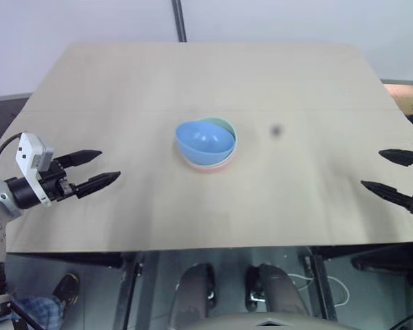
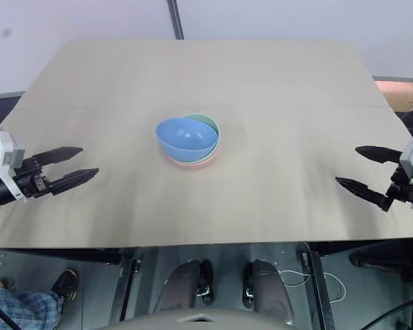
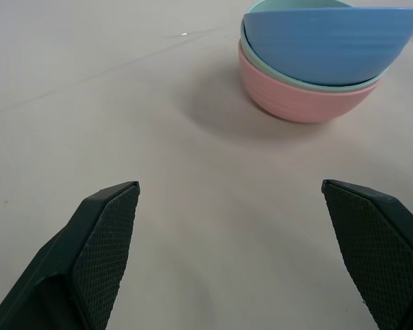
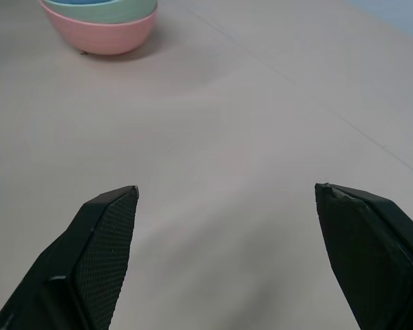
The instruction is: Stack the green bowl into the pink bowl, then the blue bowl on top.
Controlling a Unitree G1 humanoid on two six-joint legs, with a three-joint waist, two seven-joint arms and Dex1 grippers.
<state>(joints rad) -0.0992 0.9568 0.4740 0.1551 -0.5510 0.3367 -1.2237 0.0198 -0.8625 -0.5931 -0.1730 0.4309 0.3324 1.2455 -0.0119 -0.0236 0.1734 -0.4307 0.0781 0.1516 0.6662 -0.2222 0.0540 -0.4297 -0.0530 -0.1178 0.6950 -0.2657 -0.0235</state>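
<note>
My left claw [image 1: 102, 168] hangs over the bench [image 1: 213, 82] out at about nine o'clock from the bowls, its two black fingers [image 3: 100, 237] spread apart with nothing between them but bare bench top. My right claw [image 2: 358, 168] hangs at about three o'clock, near the bench's right edge, its fingers [image 4: 100, 240] just as wide apart and gripping nothing. Both claws point inward toward the middle of the bench, and both are well apart from the stack.

The three bowls sit together near the centre of the bench. The pink bowl [image 3: 303, 103] is at the bottom, resting on the bench. The green bowl [image 3: 258, 55] sits inside it, its mint rim showing as a thin band above the pink one. The blue bowl [image 1: 204, 141] is on top, nested in the green bowl but tilted, so that its rim stands higher toward eight o'clock and a crescent of green shows at about one o'clock.

A small dark spot [image 1: 276, 130] shows at about three o'clock from the stack in the left eye view; I cannot tell what it is.
</note>
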